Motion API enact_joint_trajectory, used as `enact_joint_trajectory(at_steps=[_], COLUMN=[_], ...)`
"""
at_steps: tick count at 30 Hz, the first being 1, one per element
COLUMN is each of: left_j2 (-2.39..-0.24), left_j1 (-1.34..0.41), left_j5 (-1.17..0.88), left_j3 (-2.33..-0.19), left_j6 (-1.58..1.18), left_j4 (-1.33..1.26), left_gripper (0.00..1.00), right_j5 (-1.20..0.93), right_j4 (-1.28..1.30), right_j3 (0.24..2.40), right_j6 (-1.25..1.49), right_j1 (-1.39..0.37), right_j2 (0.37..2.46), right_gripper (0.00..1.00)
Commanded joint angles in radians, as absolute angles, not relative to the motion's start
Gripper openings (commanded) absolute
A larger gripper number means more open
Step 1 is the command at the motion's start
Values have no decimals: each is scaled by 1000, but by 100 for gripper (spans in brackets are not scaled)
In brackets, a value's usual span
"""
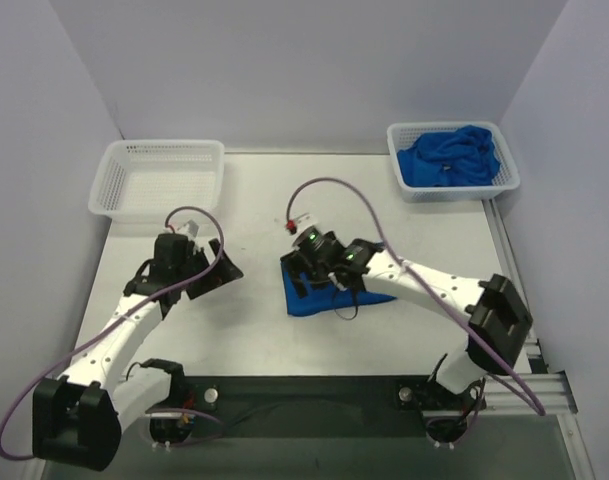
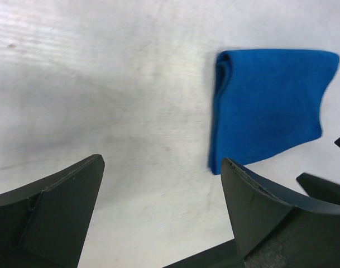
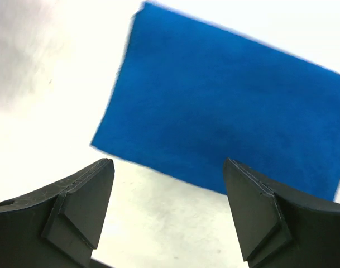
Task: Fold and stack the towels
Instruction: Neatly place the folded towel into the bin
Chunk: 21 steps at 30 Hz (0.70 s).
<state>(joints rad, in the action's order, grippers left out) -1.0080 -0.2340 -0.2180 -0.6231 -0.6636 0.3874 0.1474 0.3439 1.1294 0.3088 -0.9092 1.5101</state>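
Both hand (image 2: 161,163) cameras show folded towel (image 2: 267,106).

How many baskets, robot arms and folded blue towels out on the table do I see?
White baskets: 2, left and right
Robot arms: 2, left and right
Folded blue towel on the table: 1
Total: 5, leaving out the heaped towels in the right basket.

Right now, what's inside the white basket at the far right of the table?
Crumpled blue towels fill the white basket, heaped together. How many there are, and anything beneath them, is hidden by the top folds.
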Motion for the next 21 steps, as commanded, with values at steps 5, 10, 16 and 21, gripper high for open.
enact_joint_trajectory(at_steps=[5,10,16,21], left_j2=[-940,-914,-907,-910], left_j1=[-127,-126,-126,-127], left_j5=[-314,-267,-255,-262], left_j3=[-571,-568,-549,-532], left_j6=[-561,-563,-568,-578], left_j4=[480,476,450,423], left_gripper=[98,97,97,98], right_j5=[229,229,227,210], right_j4=[514,537,538,537], right_j3=[1340,1410,1428,1440], right_j6=[264,267,262,256], right_j1=[-1084,-1126,-1127,-1123], right_j2=[1791,1911,1979,2028], right_gripper=[80,78,64,53])
